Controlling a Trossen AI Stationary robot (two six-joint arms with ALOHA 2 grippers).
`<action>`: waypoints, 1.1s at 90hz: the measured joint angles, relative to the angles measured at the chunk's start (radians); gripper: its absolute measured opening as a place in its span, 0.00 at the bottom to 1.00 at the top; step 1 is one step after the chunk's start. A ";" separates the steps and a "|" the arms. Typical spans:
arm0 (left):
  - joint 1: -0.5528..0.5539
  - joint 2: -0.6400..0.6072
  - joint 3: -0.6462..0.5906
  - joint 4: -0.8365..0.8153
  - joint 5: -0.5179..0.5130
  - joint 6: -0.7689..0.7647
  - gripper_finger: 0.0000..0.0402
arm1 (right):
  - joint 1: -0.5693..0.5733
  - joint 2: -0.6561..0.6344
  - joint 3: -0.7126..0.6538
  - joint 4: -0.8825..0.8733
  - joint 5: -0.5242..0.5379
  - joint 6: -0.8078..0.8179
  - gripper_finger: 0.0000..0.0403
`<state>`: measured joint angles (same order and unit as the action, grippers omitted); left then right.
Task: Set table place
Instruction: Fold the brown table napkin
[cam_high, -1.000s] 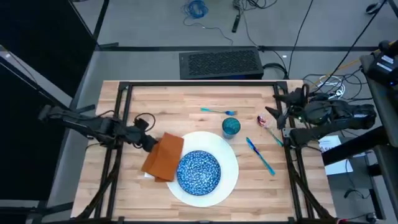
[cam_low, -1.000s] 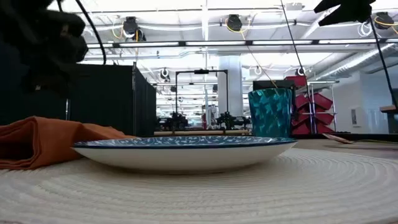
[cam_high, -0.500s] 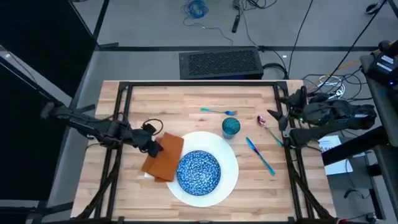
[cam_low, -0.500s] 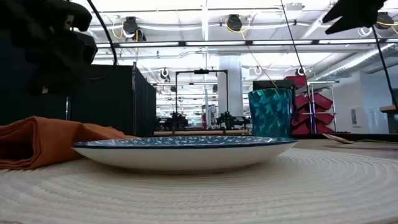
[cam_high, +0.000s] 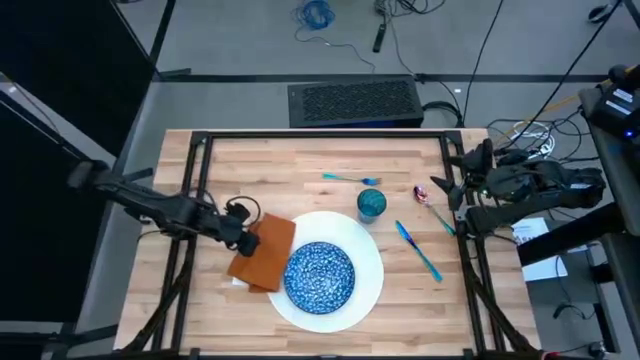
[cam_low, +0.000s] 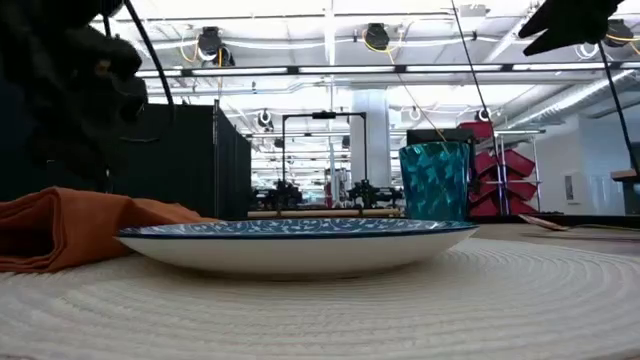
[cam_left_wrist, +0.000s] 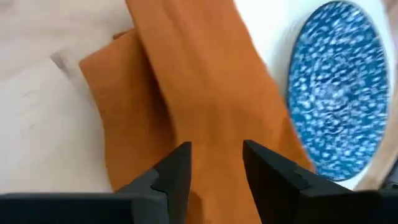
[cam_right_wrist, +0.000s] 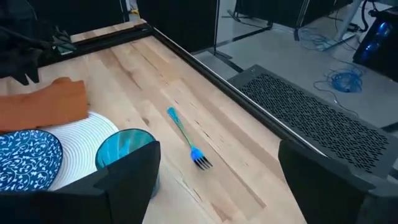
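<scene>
Industrial lab hall: exposed ceiling ducts (cam_low: 330, 70), strip lighting, black partition panels (cam_low: 190, 160), loose floor cables (cam_high: 318, 14), red storage bins (cam_low: 500, 175).

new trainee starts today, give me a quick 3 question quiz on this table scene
1. True or false: the plate sits on the placemat.
2. Which tool is over the napkin? A) left B) right
3. Fill in: the fork lies on the table beyond the ____.

Key:
1. True.
2. A. The left tool is open over the napkin; the right tool waits open at the table's right edge.
3. Cup.
</scene>
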<state>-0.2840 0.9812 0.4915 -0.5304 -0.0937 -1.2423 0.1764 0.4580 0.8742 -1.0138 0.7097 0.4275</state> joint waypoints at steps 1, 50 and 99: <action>0.000 0.006 0.000 0.000 0.002 0.001 0.32 | 0.000 0.000 0.000 0.000 0.000 0.000 0.78; 0.000 0.147 -0.001 0.047 0.011 0.028 0.32 | 0.000 0.000 0.000 0.000 -0.002 0.009 0.78; 0.000 0.311 0.008 0.247 0.021 0.105 0.10 | 0.000 0.000 0.000 -0.001 -0.009 0.006 0.78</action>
<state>-0.2840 1.2925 0.4999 -0.2832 -0.0722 -1.1377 0.1764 0.4580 0.8742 -1.0149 0.7010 0.4332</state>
